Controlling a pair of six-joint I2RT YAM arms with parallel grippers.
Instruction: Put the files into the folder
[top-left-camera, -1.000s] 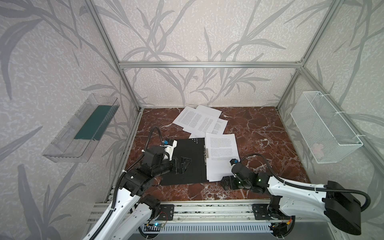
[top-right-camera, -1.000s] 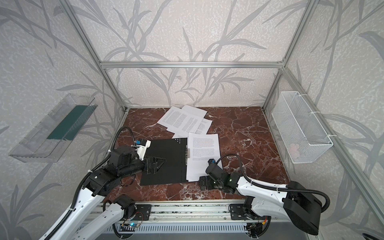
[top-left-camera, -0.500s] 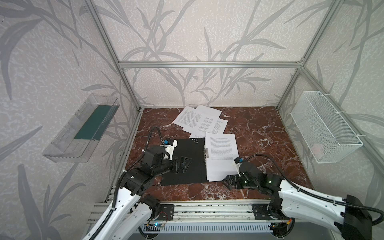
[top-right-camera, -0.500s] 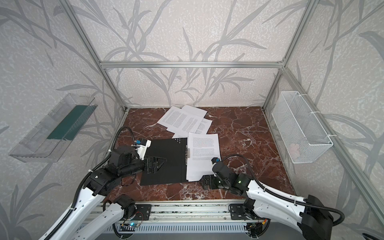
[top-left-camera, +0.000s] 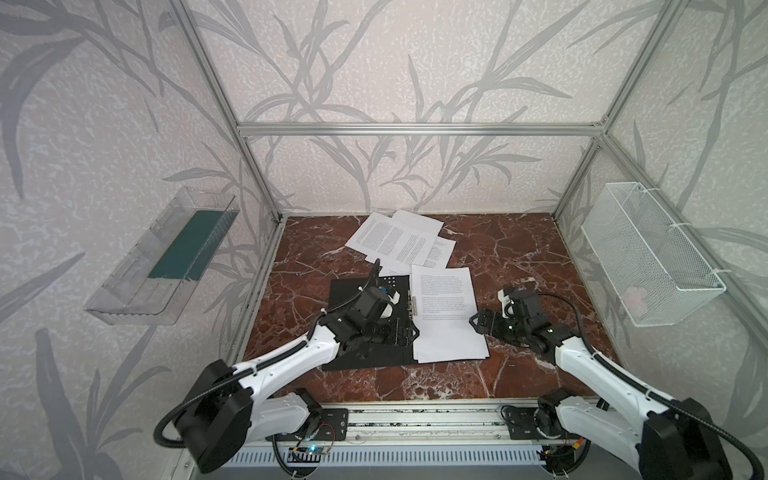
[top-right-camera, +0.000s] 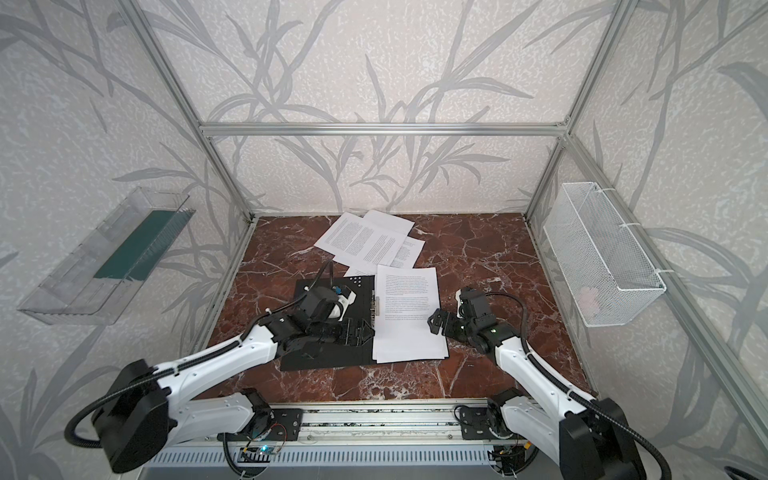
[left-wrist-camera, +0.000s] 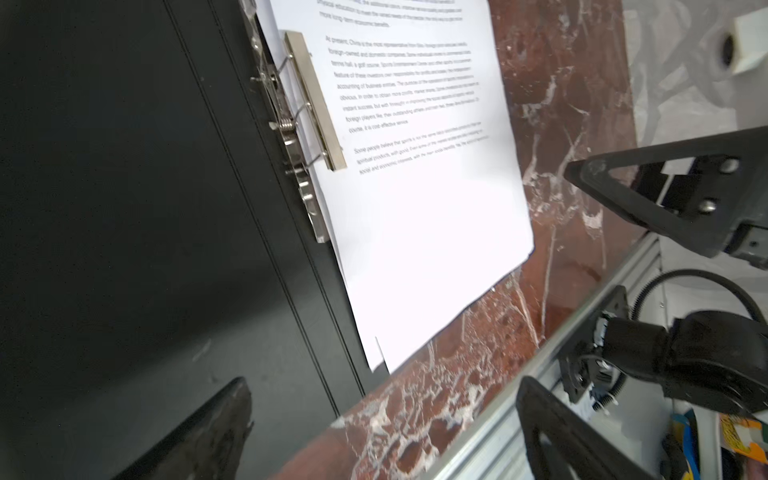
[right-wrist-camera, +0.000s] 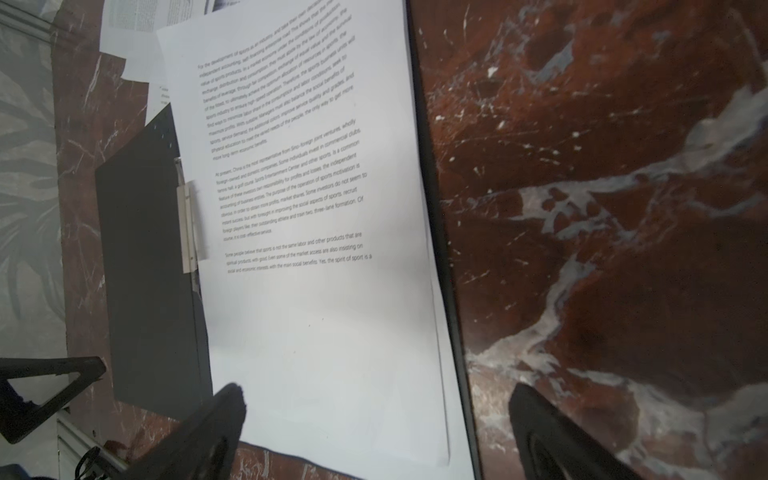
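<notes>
The folder (top-left-camera: 349, 295) lies open on the marble table, black inside up, with its metal clip (left-wrist-camera: 316, 104) along the spine. A stack of white printed files (top-left-camera: 446, 320) lies on its right half, and the clip bar rests on their edge. More files (top-left-camera: 395, 241) lie loose and overlapping behind the folder. My left gripper (top-left-camera: 409, 332) is open and low over the folder by the spine, holding nothing. My right gripper (top-left-camera: 476, 322) is also open, at the right edge of the stack. In the right wrist view its fingers (right-wrist-camera: 232, 399) straddle that edge.
A clear plastic tray (top-left-camera: 166, 257) with a green insert hangs on the left wall. A white wire basket (top-left-camera: 648, 257) hangs on the right wall. An aluminium rail (top-left-camera: 415, 415) runs along the table's front edge, where both arm bases sit.
My right gripper has swung from the front edge of the stack round to its right side. My left gripper has moved right across the folder to the spine. Both stayed open.
</notes>
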